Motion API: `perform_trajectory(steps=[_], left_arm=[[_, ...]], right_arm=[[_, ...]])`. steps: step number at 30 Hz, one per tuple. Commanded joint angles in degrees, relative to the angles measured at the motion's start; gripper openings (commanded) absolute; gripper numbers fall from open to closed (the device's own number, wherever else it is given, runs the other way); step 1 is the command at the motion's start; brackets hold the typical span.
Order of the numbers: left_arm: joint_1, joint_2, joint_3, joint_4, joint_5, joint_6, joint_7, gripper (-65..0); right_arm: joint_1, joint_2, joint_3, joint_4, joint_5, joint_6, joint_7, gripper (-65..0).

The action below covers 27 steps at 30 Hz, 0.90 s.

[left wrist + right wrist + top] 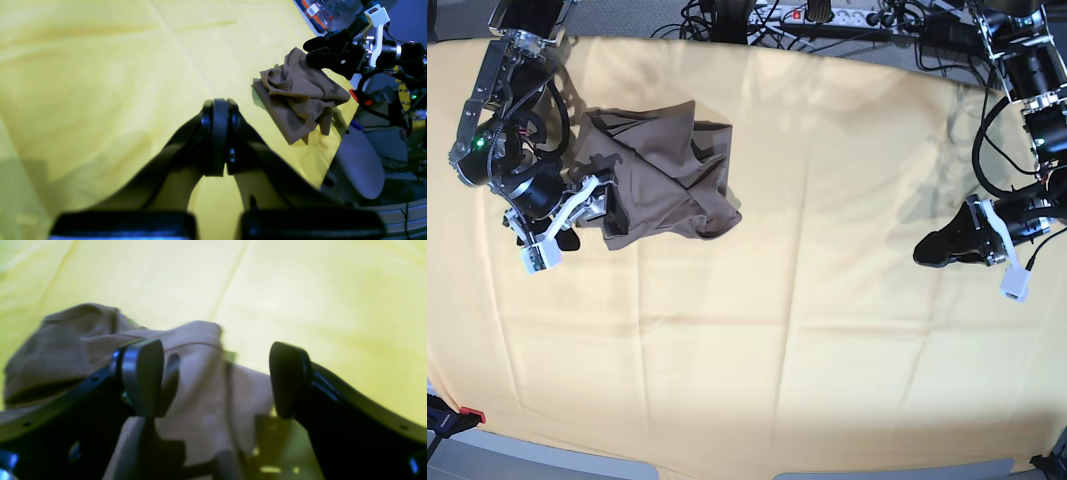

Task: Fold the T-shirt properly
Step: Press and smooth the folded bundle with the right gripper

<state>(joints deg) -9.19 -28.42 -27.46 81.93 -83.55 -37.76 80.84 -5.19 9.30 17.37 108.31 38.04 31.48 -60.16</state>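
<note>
Currently T-shirt [662, 170] bunched, half-folded, on yellow cloth [807, 300] at your right arm's side. Right gripper [217, 380] spread wide over shirt edge, nothing clamped. Left gripper [220, 110] pinched together, empty, well apart over bare cloth.

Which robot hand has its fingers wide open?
The right gripper, hovering over the T-shirt. Its fingers stand far apart, while the left gripper is pressed shut.
</note>
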Motion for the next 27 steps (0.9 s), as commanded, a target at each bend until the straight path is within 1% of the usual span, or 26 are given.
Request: perform_trajectory(steps=[1,6,7,8,10,11,12,19,20,21,23,25,27], left_arm=[[-0.98,-1.07,-0.42,0.92,-1.45,0.02,-0.84,-65.0],[-0.98,-1.09,-0.42,0.92,-1.45,0.02,-0.84,-65.0],[-0.98,-1.09,-0.42,0.92,-1.45,0.02,-0.84,-65.0],[-0.98,-1.09,-0.42,0.92,-1.45,0.04,-0.84,-65.0],[-0.98,-1.09,-0.42,0.92,-1.45,0.02,-0.84,-65.0],[-0.98,-1.09,-0.42,0.92,-1.45,0.04,-0.84,-65.0],[-0.98,-1.09,-0.42,0.92,-1.45,0.04,-0.84,-65.0],[-0.98,-1.09,-0.42,0.92,-1.45,0.52,-0.84,-65.0],[-0.98,-1.09,-0.42,0.92,-1.45,1.11,-0.84,-65.0],[-0.98,-1.09,-0.42,0.92,-1.45,1.33,-0.84,-65.0],[-0.98,-1.09,-0.42,0.92,-1.45,1.31,-0.84,-65.0],[-0.98,-1.09,-0.42,0.92,-1.45,1.29,-0.84,-65.0],[-0.98,-1.09,-0.42,0.92,-1.45,1.31,-0.84,-65.0]], right_arm=[[0.74,0.09,-0.35,0.33,1.09,0.48,1.46,-14.5],[0.76,0.09,-0.90,-0.17,1.07,0.90,1.46,-14.7],[0.74,0.09,-0.90,-0.17,1.09,0.94,1.46,-16.7],[0.74,0.09,-0.90,-0.17,1.09,0.92,1.46,-20.8],[0.72,0.07,-0.90,-0.17,1.09,0.92,1.03,-31.5],[0.72,0.07,-0.90,-0.17,1.09,0.90,1.03,-35.3],[0.70,0.07,-0.90,-0.17,1.09,0.83,1.03,-37.2],[-0.04,0.04,-0.90,-0.17,1.11,0.92,1.03,-37.6],[-0.22,0.04,-0.90,-0.17,1.11,1.27,1.03,-40.5],[-0.37,0.07,-0.90,-0.17,1.14,2.12,1.03,-47.2],[-0.35,0.07,-0.90,-0.17,1.53,4.31,1.03,-64.6],[-0.35,0.13,-0.87,-0.13,5.49,6.62,0.74,-65.0],[-0.35,0.11,-0.87,0.37,12.28,8.52,-1.66,-65.0]])
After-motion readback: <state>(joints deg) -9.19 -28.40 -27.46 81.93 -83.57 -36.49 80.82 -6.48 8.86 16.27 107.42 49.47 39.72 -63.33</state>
